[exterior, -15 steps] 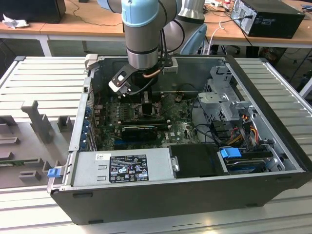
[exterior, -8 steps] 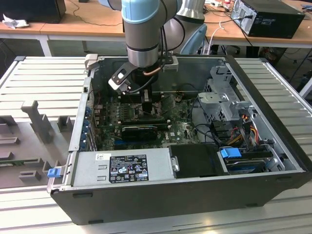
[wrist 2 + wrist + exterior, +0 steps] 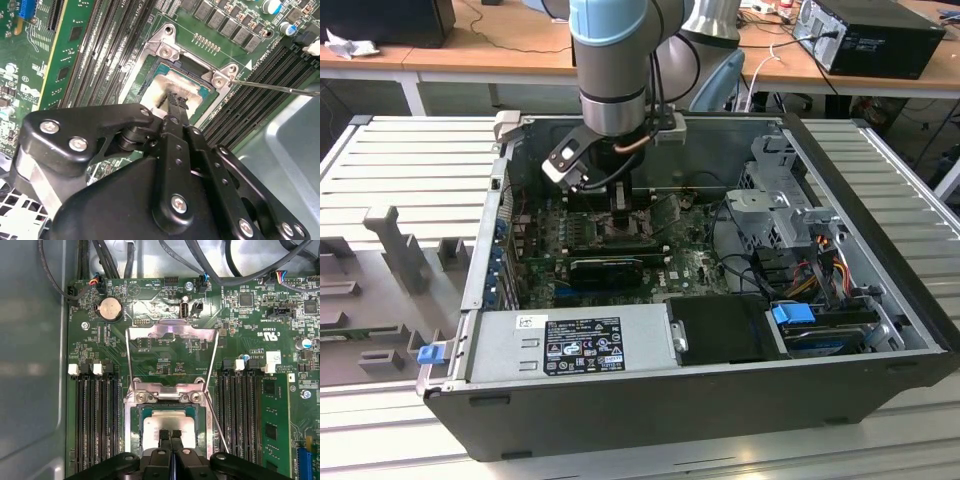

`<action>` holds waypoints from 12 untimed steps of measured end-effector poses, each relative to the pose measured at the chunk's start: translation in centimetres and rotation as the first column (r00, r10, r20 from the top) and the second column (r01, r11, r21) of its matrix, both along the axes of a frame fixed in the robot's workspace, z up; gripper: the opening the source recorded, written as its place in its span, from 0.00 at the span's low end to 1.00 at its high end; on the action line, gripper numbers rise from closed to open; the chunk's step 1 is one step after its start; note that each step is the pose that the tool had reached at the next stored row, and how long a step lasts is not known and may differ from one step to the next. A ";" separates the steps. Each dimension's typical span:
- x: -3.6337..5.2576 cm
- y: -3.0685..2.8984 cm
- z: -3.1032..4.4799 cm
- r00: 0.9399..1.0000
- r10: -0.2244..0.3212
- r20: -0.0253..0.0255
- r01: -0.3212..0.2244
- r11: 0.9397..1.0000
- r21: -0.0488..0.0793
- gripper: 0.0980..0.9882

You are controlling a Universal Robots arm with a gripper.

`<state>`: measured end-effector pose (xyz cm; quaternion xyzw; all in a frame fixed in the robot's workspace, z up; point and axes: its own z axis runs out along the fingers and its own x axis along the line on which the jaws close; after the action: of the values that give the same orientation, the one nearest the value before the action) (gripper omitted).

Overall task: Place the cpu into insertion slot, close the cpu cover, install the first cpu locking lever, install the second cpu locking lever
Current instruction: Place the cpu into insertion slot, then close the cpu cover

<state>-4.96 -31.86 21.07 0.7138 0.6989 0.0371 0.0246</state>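
Cpu (image 3: 167, 421) lies flat inside the insertion slot (image 3: 132, 435), with its pale silver top facing up. In the second wrist view the cpu (image 3: 189, 86) also sits down in the slot and is not tipped. So the first job looks done.

The claw (image 3: 169, 434) is right over the cpu. Its two black fingers are pinched together with no gap that I can see. Nothing is held between them. The tips touch the silver top or hang just above it; I cannot tell which.

The cpu cover (image 3: 172, 330) is not down yet. It stands up from the edge of the slot that is away from the claw. You can see the green circuit board (image 3: 150, 305) through its big hole. Closing it is left to do.

One thin locking lever (image 3: 218, 426) sticks out loose beside the slot and is not hooked down. I cannot pick out the other lever. Both lever jobs look left to do.

Long black memory slots (image 3: 95, 420) run along two sides of the slot. A round coin battery (image 3: 111, 308) sits past the cover.

In the exterior view the robot arm (image 3: 610, 60) reaches down into the open computer case (image 3: 670, 400). The case lies on a grey slatted counter (image 3: 410, 150).
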 end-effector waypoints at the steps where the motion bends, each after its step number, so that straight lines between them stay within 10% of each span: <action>1: 0.00 0.00 0.03 1.000 0.000 0.000 0.000 1.000 0.000 0.01; 12: 0.03 0.00 0.60 1.000 0.000 0.000 0.000 1.000 0.000 0.01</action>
<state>-4.93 -31.86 21.67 0.7138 0.6989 0.0372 0.0245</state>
